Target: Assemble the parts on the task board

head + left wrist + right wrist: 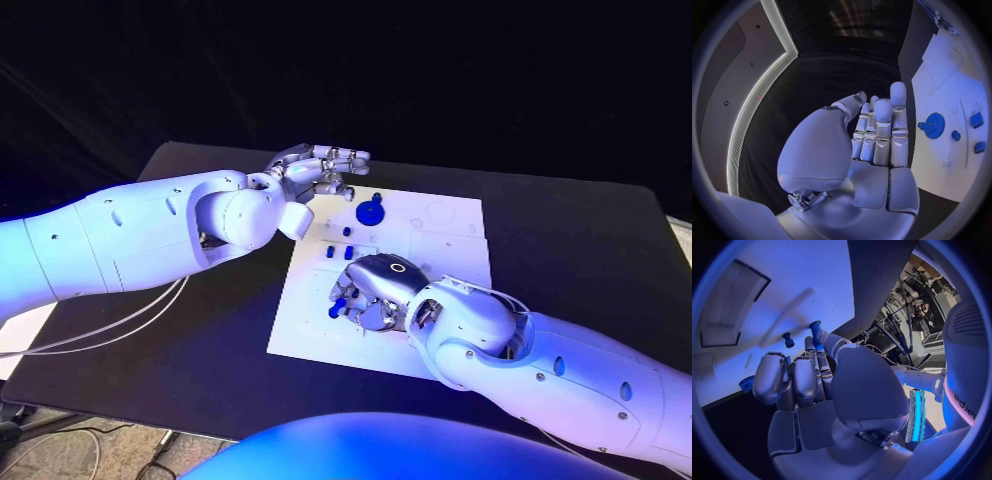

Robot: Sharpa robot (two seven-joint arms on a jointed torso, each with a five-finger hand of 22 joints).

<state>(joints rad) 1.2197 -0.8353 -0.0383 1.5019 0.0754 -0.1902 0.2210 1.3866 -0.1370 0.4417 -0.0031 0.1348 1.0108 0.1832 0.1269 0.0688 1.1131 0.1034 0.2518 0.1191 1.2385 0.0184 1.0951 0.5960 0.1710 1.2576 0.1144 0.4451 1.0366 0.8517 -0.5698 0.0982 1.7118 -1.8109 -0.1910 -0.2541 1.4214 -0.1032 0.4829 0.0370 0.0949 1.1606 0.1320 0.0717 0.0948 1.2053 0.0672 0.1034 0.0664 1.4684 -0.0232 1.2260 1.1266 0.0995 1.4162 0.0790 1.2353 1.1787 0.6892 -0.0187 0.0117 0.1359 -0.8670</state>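
The white task board lies in the middle of the black table. My right hand hovers over the board's near left part with its fingers curled. In the right wrist view a thin blue peg sticks out between its thumb and fingertips. A second blue peg stands on the board just beyond. My left hand hovers over the board's far left corner, fingers straight and holding nothing. A blue gear sits on the board below it.
Two small blue parts lie on the board between the gear and my right hand. Further small blue pieces show beside the gear. Black table surrounds the board, with its edge well away on the left.
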